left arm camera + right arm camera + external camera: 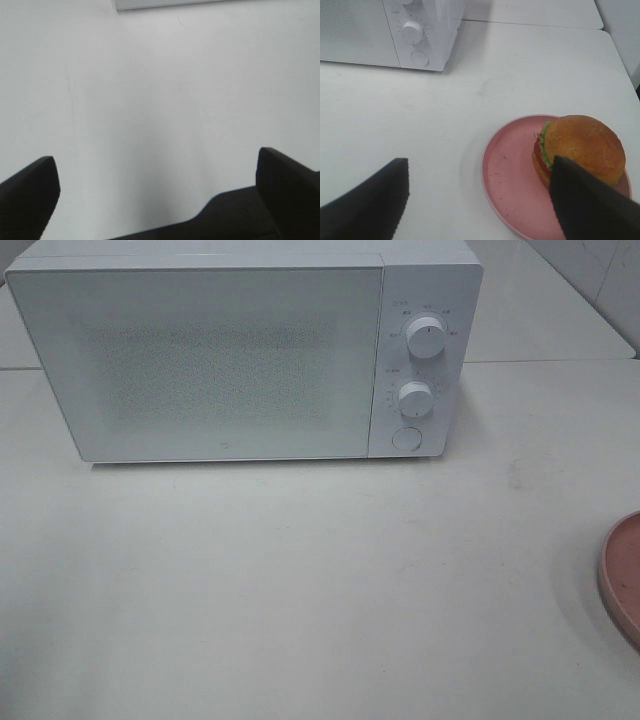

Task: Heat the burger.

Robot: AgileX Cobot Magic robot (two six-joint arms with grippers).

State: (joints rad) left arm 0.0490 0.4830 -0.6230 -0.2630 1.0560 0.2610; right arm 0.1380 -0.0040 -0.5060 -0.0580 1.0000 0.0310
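The burger (pixel 585 142), with a golden-brown bun, green lettuce and red tomato, sits on a round pink plate (pixel 507 170) in the right wrist view. My right gripper (pixel 480 164) hovers above the table beside it, open. One of its dark fingers (pixel 585 205) covers the burger's near edge, and nothing is held between the two. My left gripper (pixel 156 160) is open over bare white table. The exterior high view shows neither gripper and not the burger, only the plate's rim (pixel 625 575) at the right edge.
A white microwave (pixel 200 360) stands at the back of the table with its door shut, with two knobs (pixel 426 338) and a round button (pixel 406 438) on its right panel. It also shows as the microwave (pixel 360 30) in the right wrist view. A white tabletop (pixel 300 590) lies in front.
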